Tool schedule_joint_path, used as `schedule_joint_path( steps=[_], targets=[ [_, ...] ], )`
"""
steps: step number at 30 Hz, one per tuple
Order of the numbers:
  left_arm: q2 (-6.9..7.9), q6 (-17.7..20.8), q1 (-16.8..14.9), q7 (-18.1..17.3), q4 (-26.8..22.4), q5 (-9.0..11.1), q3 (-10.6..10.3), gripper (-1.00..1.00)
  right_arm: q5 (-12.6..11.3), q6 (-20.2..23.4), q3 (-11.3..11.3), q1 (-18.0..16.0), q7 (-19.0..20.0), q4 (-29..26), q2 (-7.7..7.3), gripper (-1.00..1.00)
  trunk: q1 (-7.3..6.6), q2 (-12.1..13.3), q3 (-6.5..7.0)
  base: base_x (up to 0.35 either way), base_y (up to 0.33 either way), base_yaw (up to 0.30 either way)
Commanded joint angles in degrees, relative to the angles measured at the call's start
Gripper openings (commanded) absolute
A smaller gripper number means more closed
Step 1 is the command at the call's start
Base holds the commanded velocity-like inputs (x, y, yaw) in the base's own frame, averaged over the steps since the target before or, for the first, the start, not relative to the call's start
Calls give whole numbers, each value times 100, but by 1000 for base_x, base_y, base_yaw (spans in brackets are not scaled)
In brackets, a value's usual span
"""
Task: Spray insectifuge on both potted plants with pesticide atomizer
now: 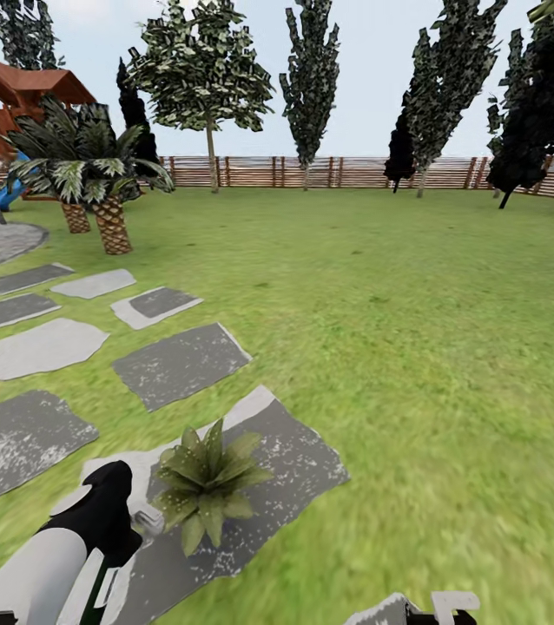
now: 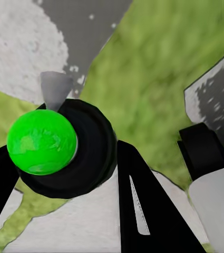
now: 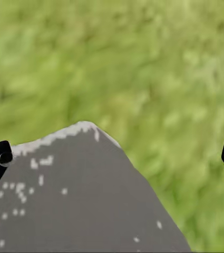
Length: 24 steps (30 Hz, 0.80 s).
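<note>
potted plant (image 1: 207,486) on slab (image 1: 303,460), lawn (image 1: 416,347) right, fence (image 1: 329,172) behind

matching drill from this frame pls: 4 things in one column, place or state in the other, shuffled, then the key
Things
1. potted plant
2. pesticide atomizer
3. right tool
4. palms

Places or states
A. open, above a slab edge and grass
B. far left, before the slat fence
C. on a grey stepping slab, beside the left arm
D. held between the left tool's fingers

Pairs: 1-C, 2-D, 3-A, 4-B
</note>
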Motion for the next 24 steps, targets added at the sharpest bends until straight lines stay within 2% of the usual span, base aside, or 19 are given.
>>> schedule_joint_path(
  steps=[1,12,24],
  targets=[
    [1,23,-4,-59,-9,-58,26,-100,61,-17,-45,-3,-15,6,4,100,0,-2,-6,141,-243,177],
    [23,22,3,-55,-10,-58,35,-100,61,-15,-43,-3,-15,7,7,100,0,-2,-6,112,-253,268],
    [-11,5,35,-51,-6,-50,45,-100,61,-19,-42,-3,-15,8,7,100,0,-2,-6,7,-270,277]
  ],
)
